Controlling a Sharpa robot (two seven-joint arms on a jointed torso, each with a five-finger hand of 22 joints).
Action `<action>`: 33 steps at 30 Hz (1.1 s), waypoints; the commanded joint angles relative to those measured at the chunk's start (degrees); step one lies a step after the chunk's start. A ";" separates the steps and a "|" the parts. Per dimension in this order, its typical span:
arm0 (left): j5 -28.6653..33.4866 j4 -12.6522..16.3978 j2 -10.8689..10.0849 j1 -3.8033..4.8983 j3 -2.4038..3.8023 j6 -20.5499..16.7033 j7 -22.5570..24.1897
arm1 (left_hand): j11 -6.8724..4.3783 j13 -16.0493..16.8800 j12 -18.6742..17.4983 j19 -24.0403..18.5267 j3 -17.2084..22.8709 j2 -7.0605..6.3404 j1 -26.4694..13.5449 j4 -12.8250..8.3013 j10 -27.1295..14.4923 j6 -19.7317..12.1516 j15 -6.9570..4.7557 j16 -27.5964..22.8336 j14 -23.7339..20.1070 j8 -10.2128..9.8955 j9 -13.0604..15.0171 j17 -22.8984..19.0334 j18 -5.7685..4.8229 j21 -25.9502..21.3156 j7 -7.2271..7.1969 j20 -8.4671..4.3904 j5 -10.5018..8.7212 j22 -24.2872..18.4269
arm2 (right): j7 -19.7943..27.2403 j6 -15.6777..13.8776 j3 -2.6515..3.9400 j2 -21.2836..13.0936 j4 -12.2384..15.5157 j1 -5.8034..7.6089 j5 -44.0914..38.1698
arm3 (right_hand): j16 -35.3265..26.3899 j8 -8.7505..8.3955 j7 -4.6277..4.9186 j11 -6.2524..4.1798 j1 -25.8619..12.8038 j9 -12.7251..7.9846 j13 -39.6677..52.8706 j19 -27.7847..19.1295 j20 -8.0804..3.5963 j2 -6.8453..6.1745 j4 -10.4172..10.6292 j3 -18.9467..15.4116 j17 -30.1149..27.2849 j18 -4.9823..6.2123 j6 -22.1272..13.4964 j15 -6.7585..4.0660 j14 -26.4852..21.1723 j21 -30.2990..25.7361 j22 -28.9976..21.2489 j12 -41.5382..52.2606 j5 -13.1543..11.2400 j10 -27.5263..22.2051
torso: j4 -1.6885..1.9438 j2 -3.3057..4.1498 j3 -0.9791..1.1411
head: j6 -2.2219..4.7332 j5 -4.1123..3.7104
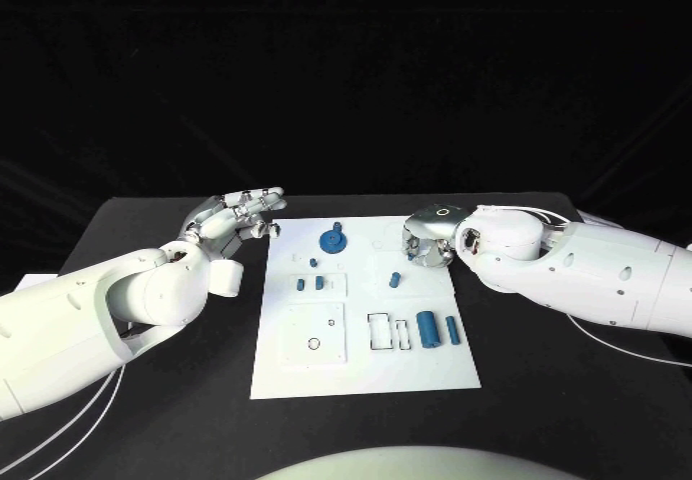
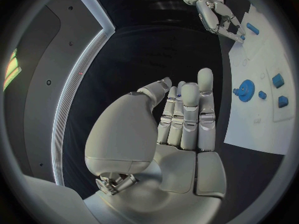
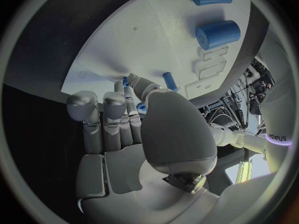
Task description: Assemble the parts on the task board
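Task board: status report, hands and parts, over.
Left hand open beside task board. Right hand over its far right corner, grip unclear. Blue parts lie unassembled. Nothing blocking.

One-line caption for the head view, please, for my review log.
Both hands, left empty and right with a small blue part at its fingertips, hover at the far corners of the white task board with blue parts lying on it.

Head camera looks steeply down on the task board (image 1: 361, 370); 2 wrist cameras sit close behind their palms, both sharing the board's far end.
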 commanded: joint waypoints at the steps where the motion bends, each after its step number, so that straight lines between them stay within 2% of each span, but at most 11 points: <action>1: -0.03 0.26 0.00 0.00 0.02 0.53 0.36 | -0.01 0.08 0.27 0.41 -0.32 0.48 0.35 0.03 -0.42 -0.29 0.22 0.35 0.44 0.34 -0.11 0.75 0.63 -0.26 -0.01 -0.09 0.22 -0.09 | 0.93 1.61 -0.01 0.27 -0.29 -0.27 0.34 | -0.21 0.16 -0.26 -0.18 0.27 0.23 -0.29 0.26 -0.17 0.83 -0.17 0.62 0.13 0.34 0.88 -0.23 0.82 0.16 0.17 -0.01 -0.28 0.86 | -0.03 -0.01 0.05 | -0.12 0.06; 8: -0.22 0.44 -0.04 0.00 0.02 0.65 0.19 | 0.01 0.08 0.31 0.47 -0.38 0.50 0.37 0.01 -0.51 -0.35 0.22 0.41 0.51 0.34 -0.13 0.77 0.63 -0.29 0.01 -0.09 0.22 -0.14 | 1.15 2.29 -0.01 0.67 -1.27 -0.52 0.42 | -0.06 0.33 -0.40 -0.34 0.38 0.40 -0.72 0.48 -0.27 1.10 -0.53 0.99 0.27 0.28 1.54 -0.36 0.95 0.38 0.51 -0.10 -0.39 1.70 | -0.02 0.03 0.05 | -0.22 -0.16; 19: -0.26 0.53 -0.08 0.00 0.02 0.67 -0.02 | 0.04 0.09 0.38 0.54 -0.48 0.52 0.44 -0.04 -0.66 -0.48 0.24 0.36 0.49 0.33 -0.17 0.57 0.62 -0.35 0.05 -0.09 0.22 -0.21 | 1.59 1.61 -0.01 1.70 -2.67 -1.15 0.90 | 0.14 0.38 -0.41 -0.36 0.30 0.46 -0.93 0.62 -0.31 1.24 -0.61 1.11 0.45 0.24 1.78 -0.40 1.05 0.54 0.75 -0.19 -0.53 2.00 | -0.05 0.00 0.04 | -0.42 -0.14; 28: -0.30 0.49 -0.08 0.00 0.02 0.72 -0.27 | 0.07 0.09 0.47 0.61 -0.52 0.60 0.62 -0.17 -0.84 -0.61 0.26 0.31 0.45 0.34 -0.20 0.39 0.62 -0.44 0.09 -0.09 0.24 -0.31 | 1.75 1.99 -0.01 2.07 -2.89 -1.34 2.40 | -0.01 -0.04 -0.25 -0.21 -0.03 0.38 -1.57 0.59 -0.33 0.75 -0.91 1.11 0.27 0.25 1.40 -0.33 1.06 0.47 0.59 -0.83 -0.70 1.79 | -0.04 -0.05 0.00 | -0.55 -0.32; 33: -0.40 0.45 -0.04 0.00 0.02 0.77 -0.35 | 0.08 0.09 0.49 0.62 -0.53 0.62 0.66 -0.20 -0.87 -0.64 0.27 0.30 0.44 0.34 -0.21 0.36 0.62 -0.45 0.10 -0.08 0.24 -0.33 | 1.71 0.80 -0.01 2.14 -2.98 -1.46 2.63 | 0.26 0.01 -0.22 -0.19 0.14 0.48 -1.91 0.77 -0.31 1.26 -1.16 1.58 0.53 0.18 1.78 -0.34 1.13 0.70 0.96 -0.93 -0.71 2.30 | -0.02 -0.08 -0.01 | -0.52 -0.35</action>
